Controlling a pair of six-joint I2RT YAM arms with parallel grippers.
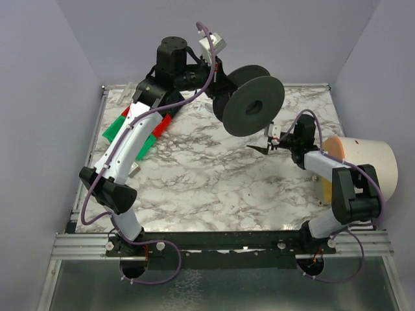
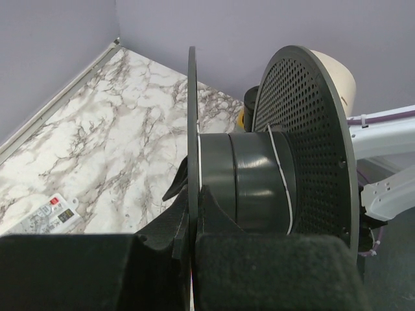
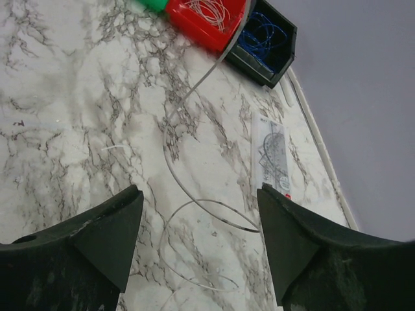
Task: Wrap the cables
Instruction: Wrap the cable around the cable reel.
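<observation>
White-and-black arms [image 1: 133, 139], purple hoses [image 1: 305, 112]

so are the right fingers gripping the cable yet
No, the right fingers stand wide apart with nothing between them, and the loose cable hangs in front of them.

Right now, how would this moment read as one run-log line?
left gripper: shut on black two-flanged spool | right gripper: open behind thin white cable hanging above marble table

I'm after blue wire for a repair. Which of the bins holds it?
The black bin, nearest the wall, holds blue wire. The red bin beside it holds white wire; the green bin's contents are not visible.
</observation>
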